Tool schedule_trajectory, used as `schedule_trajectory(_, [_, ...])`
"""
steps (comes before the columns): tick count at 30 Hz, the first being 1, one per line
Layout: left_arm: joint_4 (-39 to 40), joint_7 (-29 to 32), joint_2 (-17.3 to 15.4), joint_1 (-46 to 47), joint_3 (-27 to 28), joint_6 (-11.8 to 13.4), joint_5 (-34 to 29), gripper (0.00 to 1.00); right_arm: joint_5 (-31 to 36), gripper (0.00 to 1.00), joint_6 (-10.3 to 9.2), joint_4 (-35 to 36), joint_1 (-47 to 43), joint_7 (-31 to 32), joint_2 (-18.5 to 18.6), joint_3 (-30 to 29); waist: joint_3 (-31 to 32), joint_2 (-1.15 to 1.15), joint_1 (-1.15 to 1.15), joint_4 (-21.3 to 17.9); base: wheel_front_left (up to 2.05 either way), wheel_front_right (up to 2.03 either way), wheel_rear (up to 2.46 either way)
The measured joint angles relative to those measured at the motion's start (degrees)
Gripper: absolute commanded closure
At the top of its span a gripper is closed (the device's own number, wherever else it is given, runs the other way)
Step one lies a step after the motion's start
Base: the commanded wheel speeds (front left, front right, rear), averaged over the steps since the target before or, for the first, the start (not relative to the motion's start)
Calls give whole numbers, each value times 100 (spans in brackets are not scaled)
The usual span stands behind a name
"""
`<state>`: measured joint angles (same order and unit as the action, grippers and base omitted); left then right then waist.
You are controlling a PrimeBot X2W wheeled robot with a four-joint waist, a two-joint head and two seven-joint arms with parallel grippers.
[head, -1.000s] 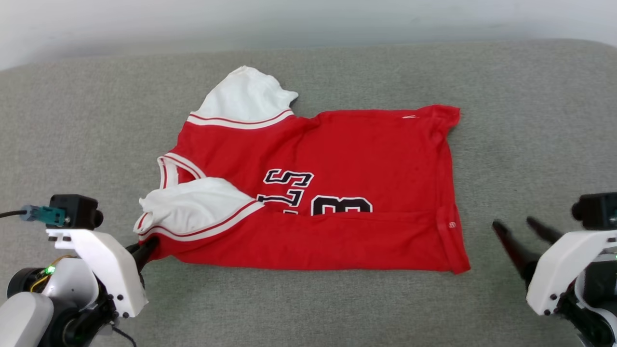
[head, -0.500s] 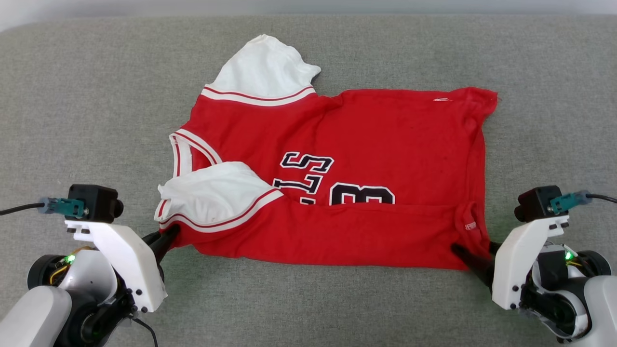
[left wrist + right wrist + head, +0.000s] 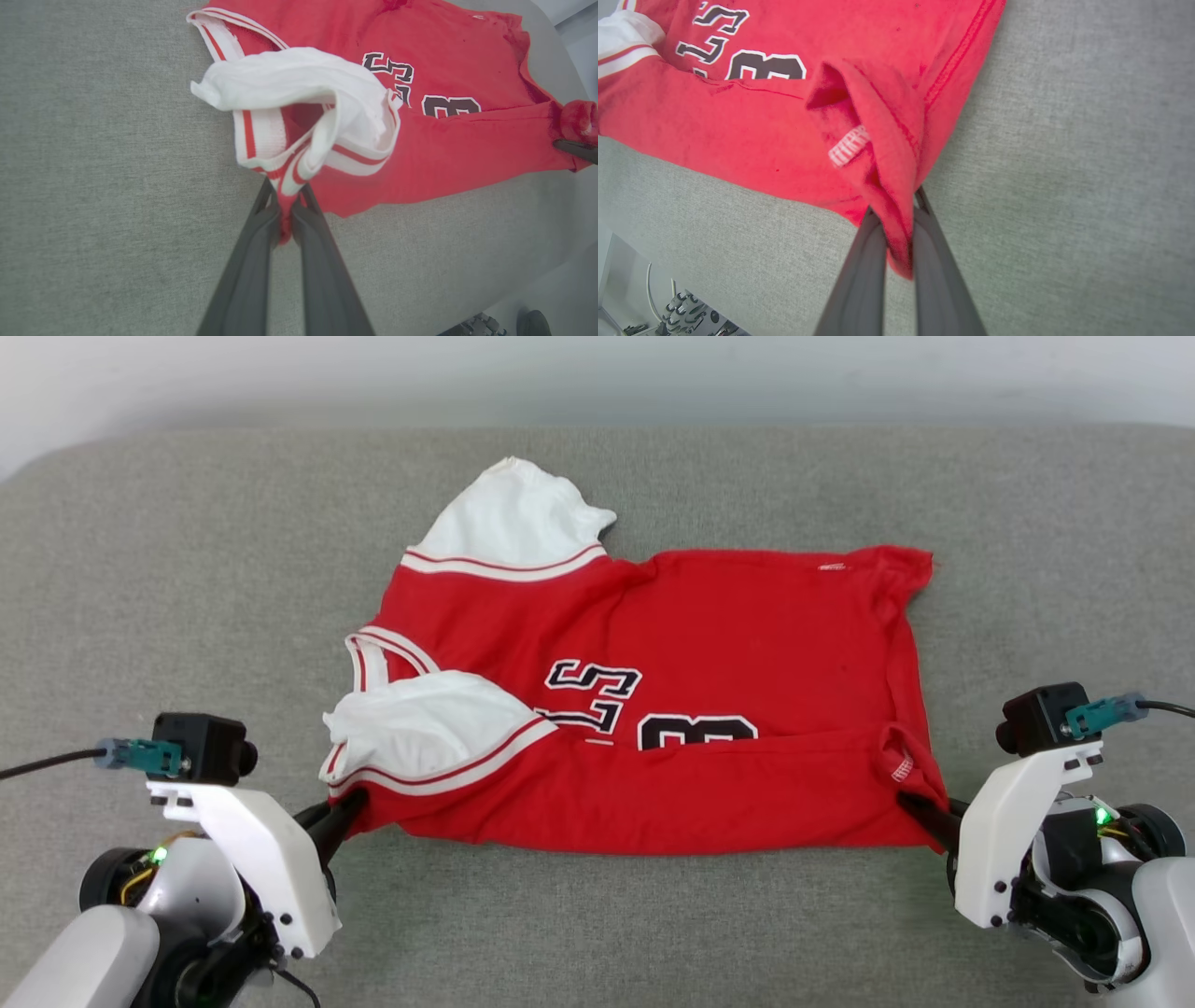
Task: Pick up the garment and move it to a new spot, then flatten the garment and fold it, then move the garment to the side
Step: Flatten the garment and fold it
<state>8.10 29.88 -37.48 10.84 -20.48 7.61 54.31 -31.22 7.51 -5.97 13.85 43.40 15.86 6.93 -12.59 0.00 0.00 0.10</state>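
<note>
Garment (image 3: 709,653) lies on a grey surface (image 3: 187,569), its near edge folded up over the lower part of the black number. At left, the left gripper (image 3: 347,805) is clamped on the corner beneath the white sleeve (image 3: 429,728). At right, the right gripper (image 3: 913,800) is pinched tight on the hem corner.

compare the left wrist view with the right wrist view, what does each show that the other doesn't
Left wrist view: the left claw shut on the garment at its white sleeve trim, plus the striped neckline. Right wrist view: the right claw shut on a hem corner by a small striped tag. Both: the garment's black number and the grey surface.
</note>
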Motion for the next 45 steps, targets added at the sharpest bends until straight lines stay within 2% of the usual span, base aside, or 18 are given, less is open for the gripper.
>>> schedule_trajectory(11, [271,-44,21,-830,18,374,162,100,-33,100,0,613,-726,202,91,-181,794,0,0,9,0,0,0])
schedule_trajectory(18, [-138,69,269,-1257,-163,365,490,100,63,100,0,589,-1457,486,-78,-412,1011,0,-1,18,0,0,0])
schedule_trajectory(19, [-232,69,297,-1276,-190,345,497,100,85,53,0,526,-1519,455,-91,-399,1010,0,-1,10,0,0,0])
schedule_trajectory(20, [-322,64,353,-1278,-208,313,528,80,127,0,0,447,-1557,409,-90,-387,1003,0,-1,6,0,0,0])
schedule_trajectory(21, [-413,14,410,-1273,-230,278,537,0,124,0,0,388,-1574,297,-96,-380,995,0,-1,2,0,0,0])
schedule_trajectory(24, [-642,-216,500,-1171,-223,186,459,0,113,0,-1,311,-1579,-129,-91,-264,983,0,-1,-15,0,0,0])
schedule_trajectory(28, [-746,-601,509,-1079,-180,98,186,0,160,0,-1,425,-1568,-1022,-32,-187,1023,0,-1,-51,0,0,0])
schedule_trajectory(32, [-657,-1054,476,-947,-100,107,-144,0,320,0,-1,603,-1563,-1846,-76,-283,1112,0,-1,-113,0,0,0])
schedule_trajectory(39, [-439,-1736,474,-520,71,407,-762,0,975,0,-1,1095,-1415,-3137,-318,-486,1080,0,-1,-335,0,0,0])
schedule_trajectory(45, [-521,-2287,652,184,289,523,-1047,0,1266,0,0,1433,-1078,-3620,-581,-573,701,0,0,-532,0,0,0])
